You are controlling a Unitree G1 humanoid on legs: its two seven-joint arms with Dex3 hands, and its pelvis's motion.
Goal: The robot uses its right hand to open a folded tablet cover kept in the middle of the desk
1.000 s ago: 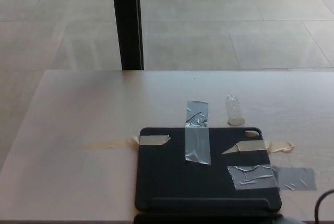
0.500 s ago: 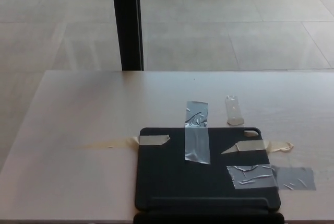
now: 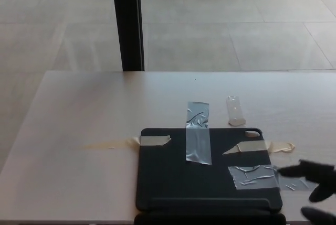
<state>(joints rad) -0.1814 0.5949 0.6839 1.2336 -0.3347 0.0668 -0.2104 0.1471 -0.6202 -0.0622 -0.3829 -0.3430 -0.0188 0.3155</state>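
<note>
In the head view, the folded tablet cover (image 3: 207, 170) lies flat on the pale desk (image 3: 79, 109), close to the desk's near edge and a little toward the robot's right of centre. Its long axis runs side to side across the picture, and the near edge of the cover carries a raised strip, probably the fold or hinge. Several tape strips hold it down: a grey tape strip (image 3: 198, 132) crosses the cover's far edge, a beige tape piece (image 3: 153, 140) sits at the cover's far-left corner, another beige tape strip (image 3: 260, 147) runs off the cover's right edge, and a crinkled grey tape patch (image 3: 253, 177) spans the cover's right edge onto the desk.

The right hand (image 3: 315, 180) enters just beside the cover's right edge, so the cover lies to the hand's left. Its black fingers (image 3: 291, 171) are spread apart and hold nothing; one fingertip reaches over the grey patch, apparently not yet gripping the cover. It is the only hand near the cover; the left hand does not show at all.

Much of the right hand is cut off by the picture's right and bottom edges, and it is blurred. The cover's near edge also runs out of frame, so which side opens cannot be told. A small clear object (image 3: 235, 110) beyond the cover's far edge is too indistinct to name.
</note>
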